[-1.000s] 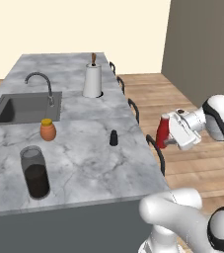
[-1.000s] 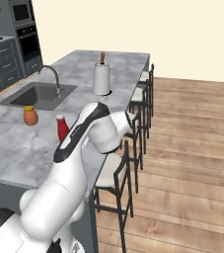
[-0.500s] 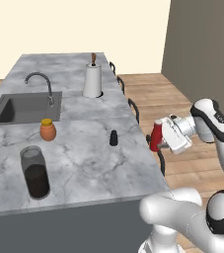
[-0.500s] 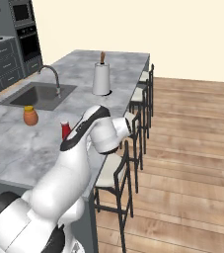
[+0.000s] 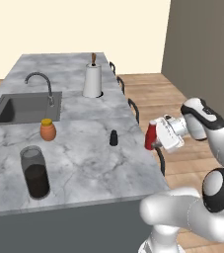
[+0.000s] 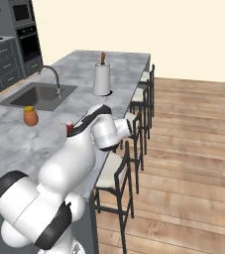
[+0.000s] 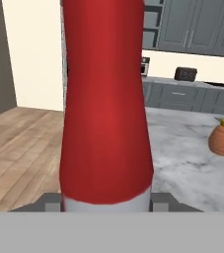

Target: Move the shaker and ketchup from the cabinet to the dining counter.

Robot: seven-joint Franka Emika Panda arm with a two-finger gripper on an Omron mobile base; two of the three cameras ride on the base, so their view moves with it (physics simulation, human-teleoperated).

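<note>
Marble dining counter (image 5: 84, 158) is occupied by the shaker (image 5: 113, 138). Just off its edge, the ketchup (image 5: 150, 137) is held clamped in the gripper (image 5: 156, 138).

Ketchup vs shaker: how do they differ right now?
The ketchup is red; the shaker is black. The ketchup is held in the gripper, in the air at the dining counter edge by the stools; the shaker stands free on the marble top. In the left base view the ketchup looks taller than the shaker. Both are small containers, about level with each other along the counter.
</note>
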